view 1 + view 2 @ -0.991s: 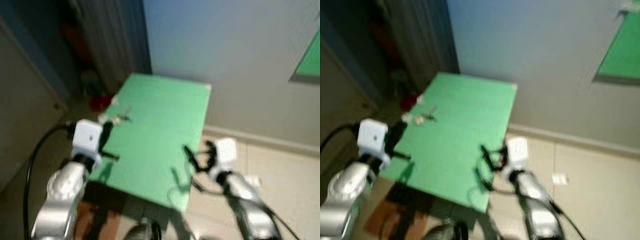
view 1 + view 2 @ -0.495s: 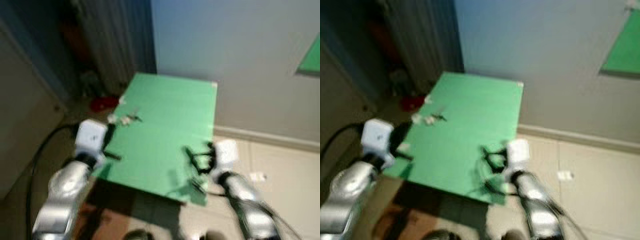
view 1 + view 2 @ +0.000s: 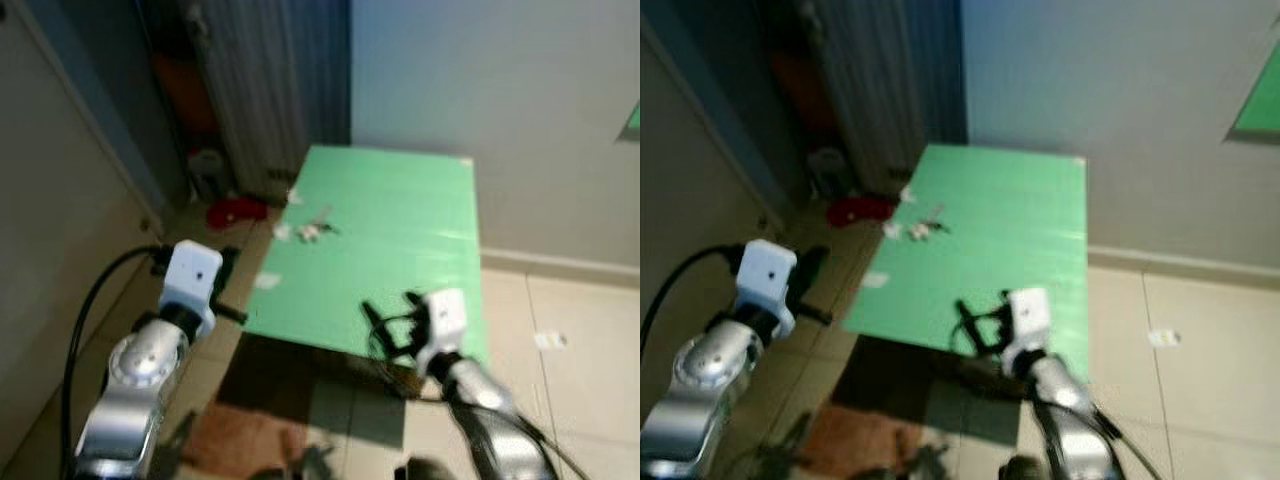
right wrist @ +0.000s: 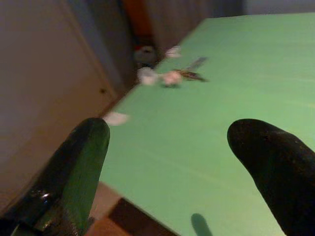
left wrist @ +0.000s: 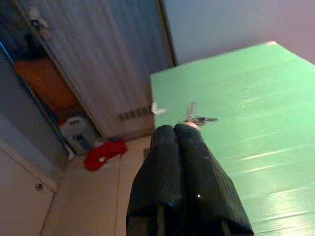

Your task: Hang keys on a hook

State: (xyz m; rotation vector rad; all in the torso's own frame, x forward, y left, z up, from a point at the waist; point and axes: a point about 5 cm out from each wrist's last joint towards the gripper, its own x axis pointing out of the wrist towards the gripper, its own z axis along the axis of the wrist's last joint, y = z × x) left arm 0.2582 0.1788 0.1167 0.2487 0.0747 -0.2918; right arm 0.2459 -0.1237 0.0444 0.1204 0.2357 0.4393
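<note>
Green counter stands against a grey wall. Keys lie on the counter near its left edge, toward the far end, with small white bits just beside them; the head views are blurred, so no detail on the key ring. Left gripper: jaws closed, nothing between them, held off the counter's left side, near its front corner, pointing toward the keys. Right gripper: jaws wide open, empty, over the counter's near edge, well apart from the keys. A red item lies on the floor left of the counter, by a ribbed door. No contact with keys
</note>
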